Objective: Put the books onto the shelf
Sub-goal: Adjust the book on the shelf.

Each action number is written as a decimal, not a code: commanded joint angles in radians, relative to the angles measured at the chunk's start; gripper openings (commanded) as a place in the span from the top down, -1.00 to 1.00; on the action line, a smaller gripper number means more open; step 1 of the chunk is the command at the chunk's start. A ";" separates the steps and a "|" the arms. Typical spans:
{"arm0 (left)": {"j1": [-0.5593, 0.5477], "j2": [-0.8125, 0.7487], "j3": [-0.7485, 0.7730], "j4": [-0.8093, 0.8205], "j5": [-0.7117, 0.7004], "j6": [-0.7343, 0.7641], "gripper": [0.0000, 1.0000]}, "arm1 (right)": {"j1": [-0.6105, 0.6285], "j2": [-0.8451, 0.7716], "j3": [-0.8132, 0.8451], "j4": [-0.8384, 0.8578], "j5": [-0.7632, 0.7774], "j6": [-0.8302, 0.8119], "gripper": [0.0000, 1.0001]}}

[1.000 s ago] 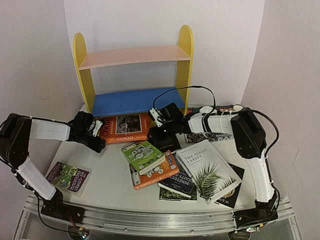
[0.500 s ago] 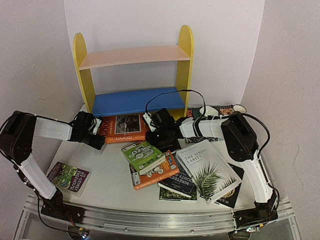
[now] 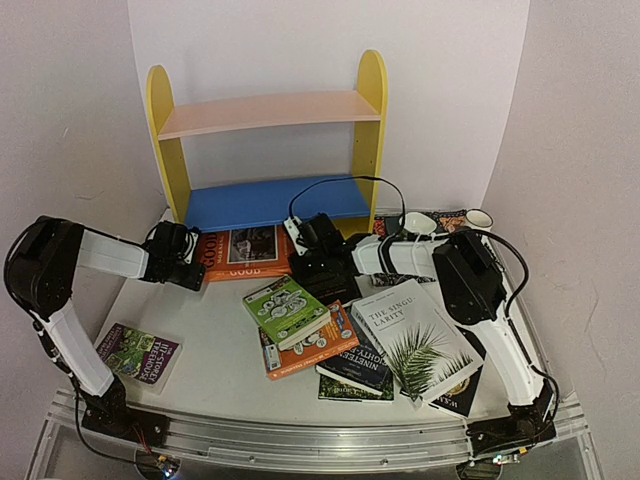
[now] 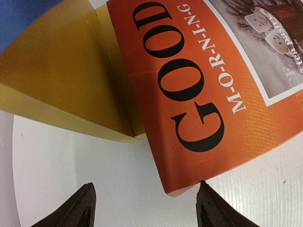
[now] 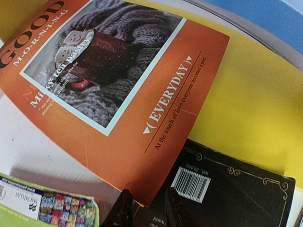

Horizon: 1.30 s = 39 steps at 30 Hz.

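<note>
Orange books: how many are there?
2: the orange Good Morning paperback partly on the yellow shelf base; another orange paperback under the green paperback. More may be hidden.

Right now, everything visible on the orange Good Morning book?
The orange book is a paperback with a black GOOD and white MORNING title, a white-framed photo of a mug on grey knitwear, and EVERYDAY along one edge. It lies face up, closed, its far part over the shelf's yellow base. A black book meets one corner. The left gripper stands open around one near corner; the right gripper sits at another.
</note>
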 commanded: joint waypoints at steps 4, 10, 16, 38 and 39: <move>0.007 -0.018 0.037 0.068 -0.075 -0.041 -0.46 | 0.017 0.050 0.069 0.053 0.051 -0.011 0.42; 0.008 -0.086 -0.007 0.069 -0.013 -0.069 -0.48 | 0.018 0.031 0.033 0.083 0.066 -0.034 0.38; 0.006 -0.239 -0.088 0.061 0.011 -0.068 -0.47 | 0.020 -0.007 -0.022 0.098 0.057 -0.030 0.30; 0.007 -0.290 -0.155 0.118 0.415 -0.800 1.00 | 0.019 -0.083 -0.116 0.079 0.035 0.148 0.64; 0.006 -0.275 -0.160 0.139 0.421 -0.821 1.00 | 0.020 -0.076 -0.111 0.079 0.039 0.146 0.64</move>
